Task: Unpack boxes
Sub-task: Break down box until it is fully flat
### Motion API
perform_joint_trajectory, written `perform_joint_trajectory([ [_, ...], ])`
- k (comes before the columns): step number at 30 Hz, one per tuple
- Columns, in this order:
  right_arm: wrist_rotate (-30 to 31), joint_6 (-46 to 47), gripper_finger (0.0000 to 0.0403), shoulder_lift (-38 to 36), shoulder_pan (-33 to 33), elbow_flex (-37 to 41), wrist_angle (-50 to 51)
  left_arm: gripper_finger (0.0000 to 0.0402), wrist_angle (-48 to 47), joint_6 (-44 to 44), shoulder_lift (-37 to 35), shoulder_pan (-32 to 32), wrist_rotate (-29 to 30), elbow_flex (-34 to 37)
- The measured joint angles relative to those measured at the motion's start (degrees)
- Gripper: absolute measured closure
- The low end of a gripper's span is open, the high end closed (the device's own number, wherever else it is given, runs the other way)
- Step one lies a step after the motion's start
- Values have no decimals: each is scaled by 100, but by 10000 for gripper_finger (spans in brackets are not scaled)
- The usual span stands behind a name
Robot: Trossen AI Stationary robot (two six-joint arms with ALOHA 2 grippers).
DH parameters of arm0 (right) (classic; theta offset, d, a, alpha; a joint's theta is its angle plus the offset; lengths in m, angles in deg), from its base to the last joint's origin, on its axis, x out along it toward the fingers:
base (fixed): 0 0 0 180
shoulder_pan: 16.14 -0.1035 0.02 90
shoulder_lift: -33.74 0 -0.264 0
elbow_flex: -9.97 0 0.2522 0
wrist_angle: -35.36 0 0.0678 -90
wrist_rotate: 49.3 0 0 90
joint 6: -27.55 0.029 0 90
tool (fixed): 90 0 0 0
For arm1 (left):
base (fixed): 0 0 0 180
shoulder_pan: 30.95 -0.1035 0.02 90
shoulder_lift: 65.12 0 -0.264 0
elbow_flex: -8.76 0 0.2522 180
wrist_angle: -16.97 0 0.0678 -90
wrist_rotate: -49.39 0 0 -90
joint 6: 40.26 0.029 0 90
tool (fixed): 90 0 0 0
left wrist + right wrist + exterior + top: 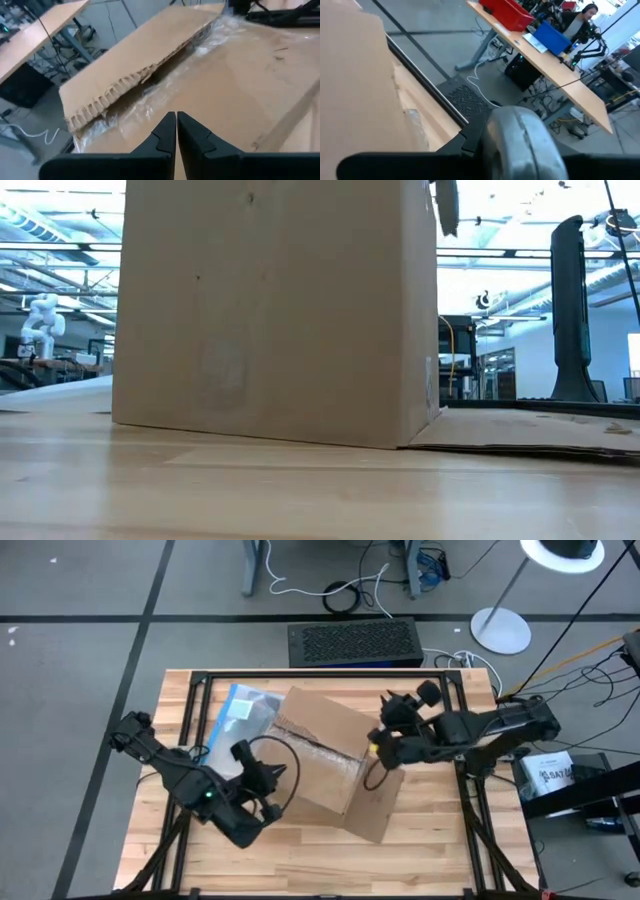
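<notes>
Box (320,755): centre frame, one flap lying flat.
Left gripper (176,131): clenched empty, over taped seam.
Right gripper (378,745): box's right edge; jaws nearly shut.

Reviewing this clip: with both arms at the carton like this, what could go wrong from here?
The left gripper is shut, poised at the taped seam of the box; pushing there might tear cardboard or snag the loose tape rather than open it. The right gripper sits at the box's far edge by the opened flap; a pull could slide the whole box. The plastic pouch, partly under the box, could get dragged along.
</notes>
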State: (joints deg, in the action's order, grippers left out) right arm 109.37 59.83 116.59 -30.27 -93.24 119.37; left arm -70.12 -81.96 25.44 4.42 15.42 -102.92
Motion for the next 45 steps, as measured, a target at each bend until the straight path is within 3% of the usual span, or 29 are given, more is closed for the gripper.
perform_joint_trajectory([
  [3,-273,-252,336,6,317,210,-408,379,-491,-620,1,3,-592,1],
  [7,-440,-358,336,13,578,555,-750,379,-854,-1294,25,154,-741,178],
  [13,-786,-917,336,11,791,874,-1756,379,-858,-1503,22,411,-1265,182],
  [18,-1249,-1351,336,9,853,955,-2396,379,-906,-1502,74,260,-1411,184],
  [32,-1536,-510,336,-13,62,953,-1673,379,-1207,-1094,108,-1176,-1564,1225],
  [41,-1854,-165,336,-118,-311,966,-1698,379,-1658,-830,-121,-1465,-1530,1229],
  [45,-1431,-119,336,-175,-553,957,-1383,379,-1633,-784,-324,-1526,-1572,1215],
])
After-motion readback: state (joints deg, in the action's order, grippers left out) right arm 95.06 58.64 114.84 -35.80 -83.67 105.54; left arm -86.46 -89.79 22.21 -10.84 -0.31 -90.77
